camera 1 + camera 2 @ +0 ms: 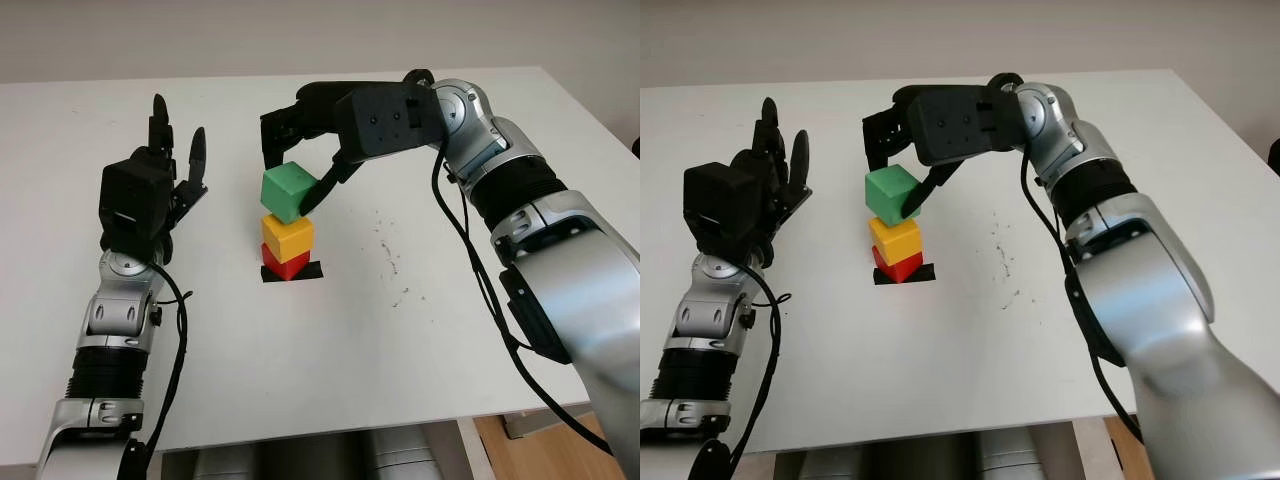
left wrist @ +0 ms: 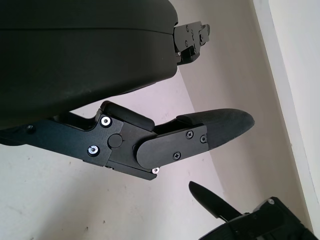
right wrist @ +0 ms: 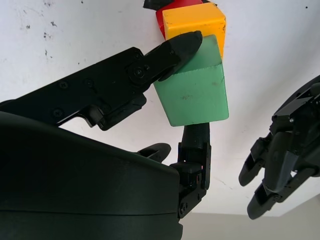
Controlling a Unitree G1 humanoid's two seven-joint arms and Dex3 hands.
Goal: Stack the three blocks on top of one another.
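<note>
Right hand [image 1: 300, 165] grips tilted green block [image 1: 288, 192] atop yellow block [image 1: 287, 238].

A white table [image 1: 400, 330] carries everything. Near its middle, slightly toward nine o'clock, a small black square mark [image 1: 292, 271] lies flat on the surface, and a red block [image 1: 285, 263] sits directly on it. Toward three o'clock of the mark, faint dark specks [image 1: 390, 255], perhaps scuffs or crumbs, dot the tabletop.
</note>
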